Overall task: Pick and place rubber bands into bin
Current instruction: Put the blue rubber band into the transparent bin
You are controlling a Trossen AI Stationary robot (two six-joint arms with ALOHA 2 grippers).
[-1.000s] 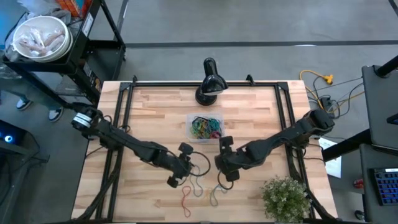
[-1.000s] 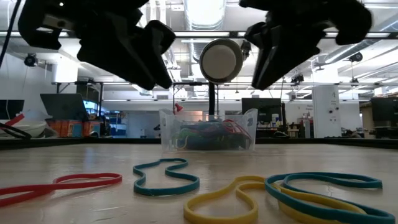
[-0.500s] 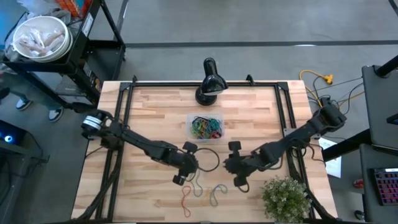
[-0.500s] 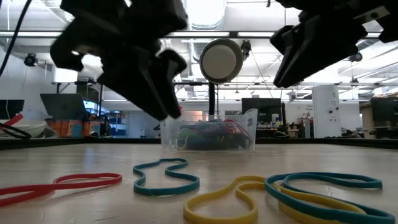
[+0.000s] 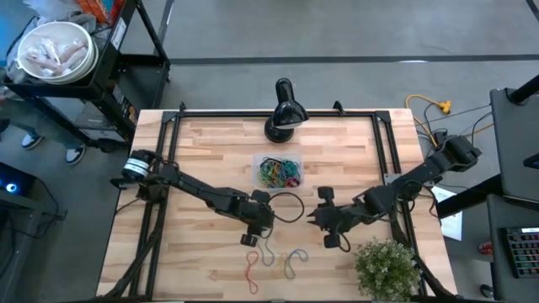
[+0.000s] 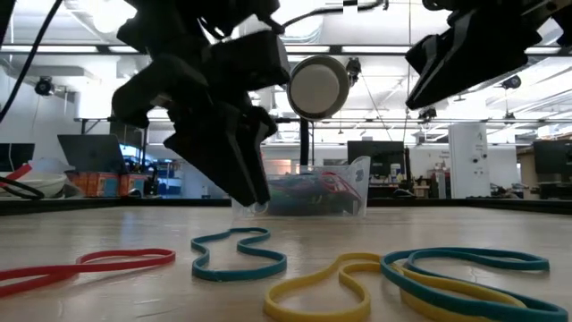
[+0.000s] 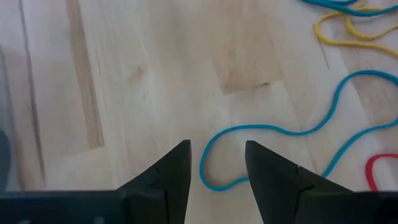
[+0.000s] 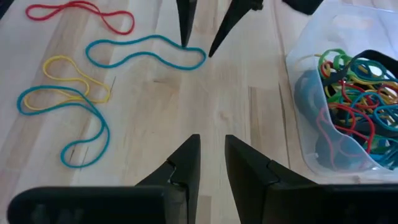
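While most of the rubber bands (image 5: pixel 280 172) lie tangled in the bin (image 8: pixel 309 93), which stands near the middle of the worktop (image 5: pixel 210 151), four remain loose on the wood towards the front edge: a blue band (image 7: pixel 292 134), a red band (image 8: pixel 81 12), a yellow band (image 8: pixel 74 78) and a second blue one (image 8: pixel 74 121) (these last two overlap). The left hand (image 7: pixel 217 168) hangs low over the far end of the first blue band, its fingers (image 7: pixel 174 171) spread on either side of the loop and holding nothing; whether the tips touch the wood I cannot tell. The right hand (image 8: pixel 211 158) hovers over bare worktop between the bin and the loose bands, its fingers slightly parted and empty. Beyond the bin stands a black desk lamp (image 5: pixel 283 111); a potted plant (image 5: pixel 386 265) sits at the front right corner.
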